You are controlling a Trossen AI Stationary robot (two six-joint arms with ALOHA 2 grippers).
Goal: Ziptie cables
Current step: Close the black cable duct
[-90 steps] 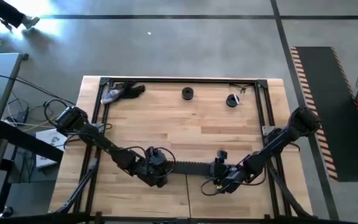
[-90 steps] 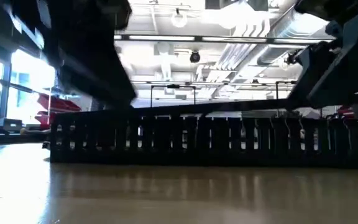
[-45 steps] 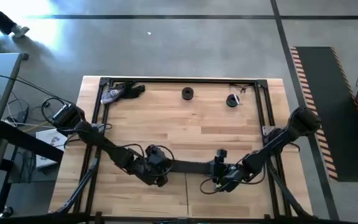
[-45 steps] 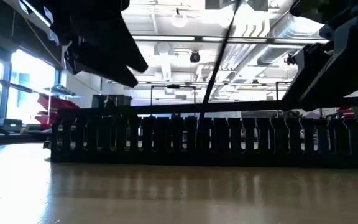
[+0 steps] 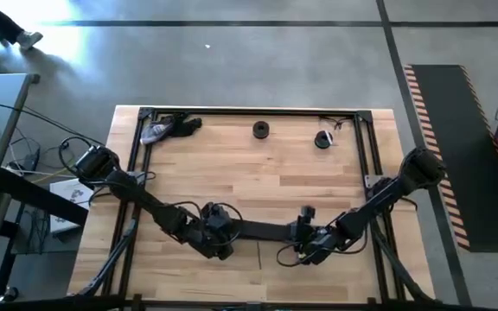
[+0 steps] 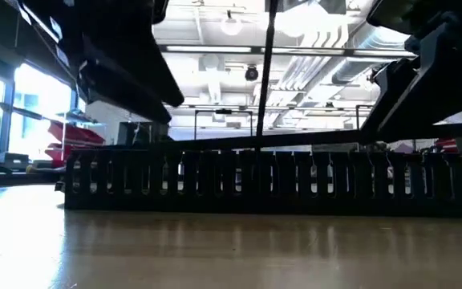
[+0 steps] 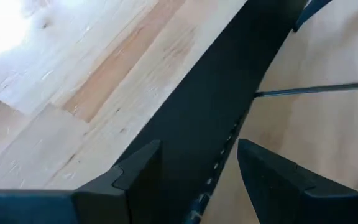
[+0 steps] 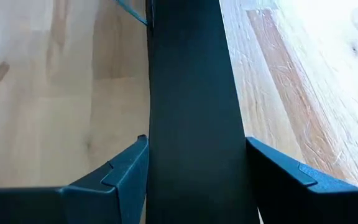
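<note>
I had both arms down at the near middle of the table [image 5: 258,164], one at each end of the long black slotted channel [image 5: 262,231]. The left gripper [image 7: 199,167] was spread, fingers astride the channel; the right gripper [image 8: 196,163] was spread astride it too. I could see cables in the high view. The thin dark line [image 6: 268,72] stood up over the channel. My worry: closing or lifting unevenly could twist the channel, and working blind could snag that line.
</note>
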